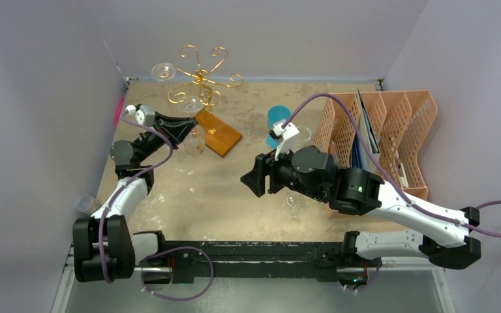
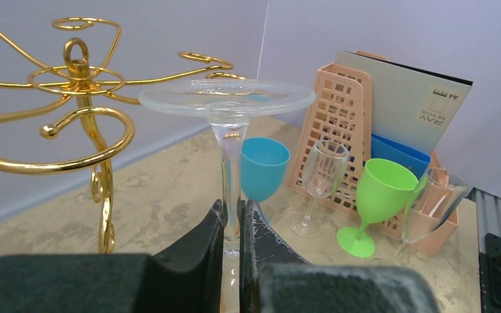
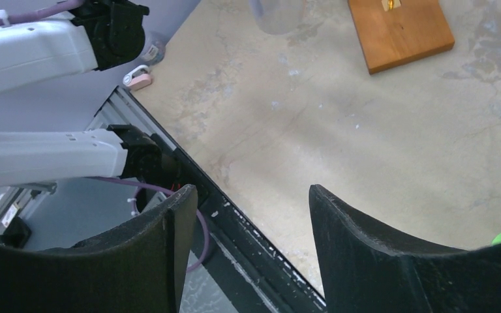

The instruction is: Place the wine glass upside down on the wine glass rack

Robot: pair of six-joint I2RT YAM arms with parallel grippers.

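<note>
Left wrist view: the wine glass rack point(image 2: 80, 77) spreads its curled arms at about the height of the wine glass point(image 2: 227, 98) foot, just right of the rack, stem upright, foot uppermost. The left tool point(image 2: 235, 215), the nearer one, clamps that stem narrowly. Well right of the rack, the right tool point(image 3: 251, 195) gapes wide, empty.

Clear wine glass point(image 2: 227, 98) inverted, nr gold rack point(image 2: 106, 208)

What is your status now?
Left gripper shut on wine glass stem, foot up, beside wine glass rack. Right gripper open, empty. No obstacle seen between.
</note>
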